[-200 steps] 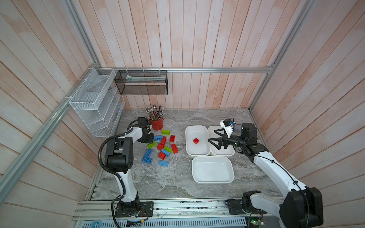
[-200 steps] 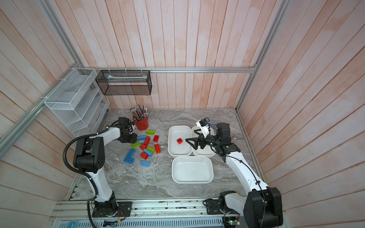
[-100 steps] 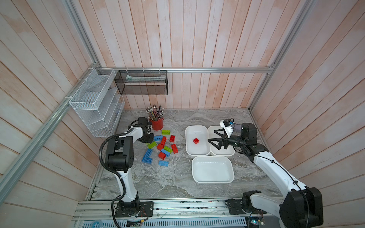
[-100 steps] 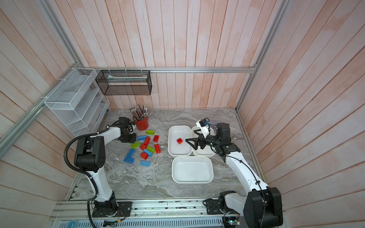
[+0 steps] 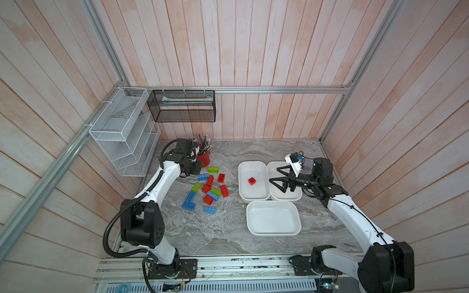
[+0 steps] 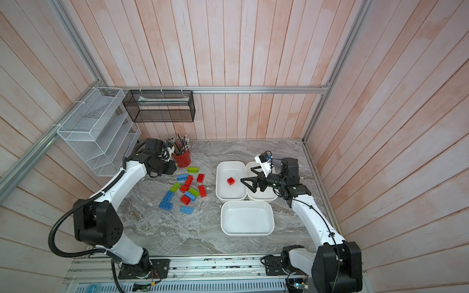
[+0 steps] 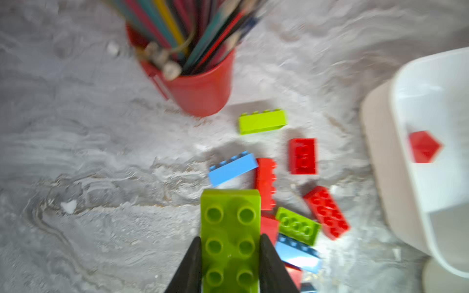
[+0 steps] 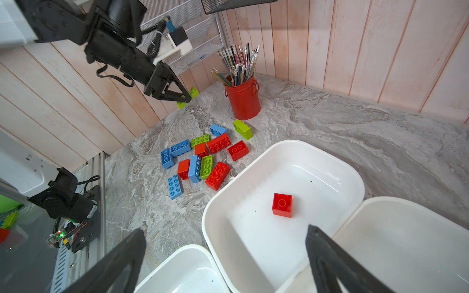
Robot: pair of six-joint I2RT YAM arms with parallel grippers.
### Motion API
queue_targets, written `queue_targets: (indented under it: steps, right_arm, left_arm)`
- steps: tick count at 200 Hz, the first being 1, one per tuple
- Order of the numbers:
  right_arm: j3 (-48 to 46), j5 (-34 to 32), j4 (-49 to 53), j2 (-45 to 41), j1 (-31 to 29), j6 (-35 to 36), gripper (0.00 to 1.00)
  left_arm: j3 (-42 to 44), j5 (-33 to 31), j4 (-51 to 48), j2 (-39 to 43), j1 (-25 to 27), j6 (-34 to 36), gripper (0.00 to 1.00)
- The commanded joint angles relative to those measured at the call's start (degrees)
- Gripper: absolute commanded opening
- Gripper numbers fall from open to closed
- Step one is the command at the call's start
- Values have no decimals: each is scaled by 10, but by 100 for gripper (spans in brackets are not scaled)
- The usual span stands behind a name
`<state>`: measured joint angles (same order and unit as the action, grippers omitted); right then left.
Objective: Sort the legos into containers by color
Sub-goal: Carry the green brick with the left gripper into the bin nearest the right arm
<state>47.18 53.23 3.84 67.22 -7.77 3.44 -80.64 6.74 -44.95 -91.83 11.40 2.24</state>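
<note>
Jaws of the left gripper pinch a green brick across its long sides, raised at the far left, likely for carrying. Over the tubs the right gripper hangs spread.

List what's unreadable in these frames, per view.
- Left gripper, shut on a green brick: in both top views its wrist housing hides the jaws and the brick.
- Green brick's near end: cut off by the left wrist view's lower edge.
- Pencils: blurred in the left wrist view.
- Rightmost tub: the open right gripper covers part of its floor in both top views, and the right wrist view crops it.
</note>
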Motion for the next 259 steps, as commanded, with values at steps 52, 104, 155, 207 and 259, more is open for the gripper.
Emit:
queue_targets:
  steps: [52, 104, 155, 207, 259]
  right_arm:
    - [38, 13, 78, -22, 61, 9, 98]
    - [44, -9, 106, -23, 88, 27, 98]
    - [39, -27, 111, -35, 125, 26, 98]
    - [31, -31, 100, -46, 134, 19, 98]
    - [29, -19, 100, -48, 137, 21, 98]
  left_arm:
    - [-78, 115, 58, -60, 211, -136, 29]
    - [-228, 145, 95, -232, 300, -153, 28]
    - [-418, 139, 85, -391, 354, -160, 29]
    - [-506, 93, 75, -482, 371, -142, 37]
    - [-471, 69, 73, -425, 368, -101, 77]
